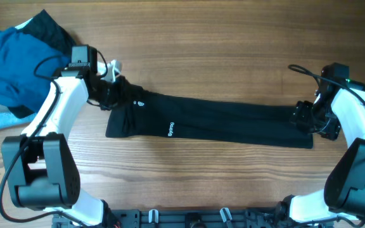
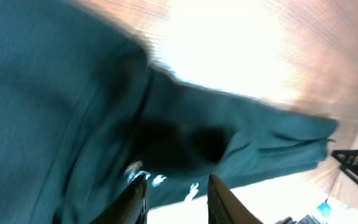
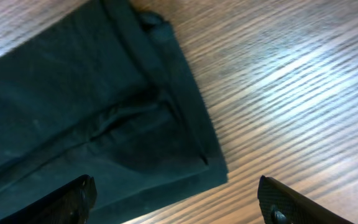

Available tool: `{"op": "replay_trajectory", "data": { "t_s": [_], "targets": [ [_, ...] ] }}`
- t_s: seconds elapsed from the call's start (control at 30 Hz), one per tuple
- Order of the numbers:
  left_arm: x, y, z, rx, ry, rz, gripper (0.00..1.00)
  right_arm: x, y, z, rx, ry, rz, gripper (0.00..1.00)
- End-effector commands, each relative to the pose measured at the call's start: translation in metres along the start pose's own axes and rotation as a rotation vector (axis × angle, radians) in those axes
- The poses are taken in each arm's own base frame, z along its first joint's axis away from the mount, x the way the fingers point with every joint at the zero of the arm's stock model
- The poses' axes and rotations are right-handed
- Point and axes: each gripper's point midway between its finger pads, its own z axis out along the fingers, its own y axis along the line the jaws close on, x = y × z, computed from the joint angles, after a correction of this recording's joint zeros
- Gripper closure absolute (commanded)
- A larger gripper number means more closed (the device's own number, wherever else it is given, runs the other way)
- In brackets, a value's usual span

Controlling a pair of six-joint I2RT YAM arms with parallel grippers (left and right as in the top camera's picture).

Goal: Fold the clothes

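1. Black clothes lie stretched in a long flat band across the wooden worktop — round logo and white lettering sit toward the left end.
2. Left gripper is at that left end; its jaws stand slightly parted with nothing seen between them, though the wrist view is blurred.
3. Right gripper is at the right end — jaws spread wide, holding nothing.
4. Bright blue garment is heaped at the far left.
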Motion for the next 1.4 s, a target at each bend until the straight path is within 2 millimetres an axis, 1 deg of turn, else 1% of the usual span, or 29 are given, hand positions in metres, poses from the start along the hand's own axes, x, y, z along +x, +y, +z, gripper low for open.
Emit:
{"op": "replay_trajectory", "data": {
  "t_s": [0.0,0.1,0.2,0.27,0.33,0.37,0.43,0.5,0.63,0.67,0.73,0.77,0.87,0.93,1.03,1.13,1.23,1.3,1.37],
  "targets": [
    [-0.006,-0.02,0.001,0.079,-0.024,0.064,0.63,-0.002,0.006,-0.005,-0.045,-0.016,0.001,0.12],
    [-0.003,-0.018,0.006,0.04,-0.018,0.076,0.62,-0.001,0.009,-0.005,-0.063,-0.012,-0.05,0.12],
    [0.007,-0.013,0.015,-0.033,0.008,0.088,0.66,-0.001,0.009,-0.005,-0.066,-0.011,-0.051,0.12],
    [0.02,-0.013,0.027,-0.057,0.034,0.115,0.67,-0.002,0.01,-0.004,-0.07,-0.015,-0.051,0.11],
    [0.024,-0.009,0.034,-0.091,0.03,0.121,0.68,-0.002,0.01,-0.004,-0.07,-0.014,-0.05,0.11],
    [0.023,-0.002,0.037,-0.137,0.015,0.111,0.68,-0.002,0.01,-0.004,-0.07,-0.014,-0.051,0.11],
    [0.016,0.023,0.041,-0.275,-0.051,0.064,0.67,-0.001,0.01,-0.004,-0.07,-0.011,-0.051,0.1],
    [0.013,0.036,0.043,-0.318,-0.093,0.026,0.66,-0.001,0.01,-0.004,-0.069,-0.011,-0.051,0.09],
    [0.019,0.053,0.045,-0.328,-0.093,-0.044,0.64,-0.001,0.01,-0.004,-0.069,-0.011,-0.051,0.08],
    [0.021,0.056,0.044,-0.33,-0.092,-0.061,0.59,-0.002,0.01,-0.004,-0.07,-0.013,-0.051,0.08],
    [0.022,0.06,0.043,-0.335,-0.088,-0.088,0.54,-0.003,0.011,-0.004,-0.071,-0.019,-0.051,0.04],
    [0.023,0.06,0.043,-0.336,-0.085,-0.089,0.53,-0.004,0.011,-0.004,-0.071,-0.023,-0.05,0.01],
    [0.023,0.06,0.043,-0.335,-0.085,-0.089,0.49,-0.004,0.011,-0.004,-0.071,-0.023,-0.051,0.0],
    [0.019,0.058,0.042,-0.329,-0.098,-0.084,0.46,-0.004,0.011,-0.004,-0.075,-0.023,-0.077,0.01],
    [0.012,0.047,0.036,-0.297,-0.109,-0.078,0.43,-0.006,0.012,-0.003,-0.075,-0.032,-0.119,0.01],
    [0.003,0.034,0.022,-0.265,-0.131,-0.075,0.43,-0.004,0.012,0.004,-0.075,-0.037,-0.17,0.03],
    [-0.006,0.02,-0.002,-0.247,-0.181,-0.067,0.42,0.001,0.013,0.016,-0.075,-0.041,-0.181,0.04],
    [-0.008,0.01,-0.018,-0.229,-0.219,-0.053,0.4,0.005,0.014,0.027,-0.078,-0.046,-0.227,0.04],
    [-0.007,0.005,-0.029,-0.221,-0.241,-0.043,0.39,0.005,0.015,0.032,-0.079,-0.062,-0.241,0.03]
  ]
}}
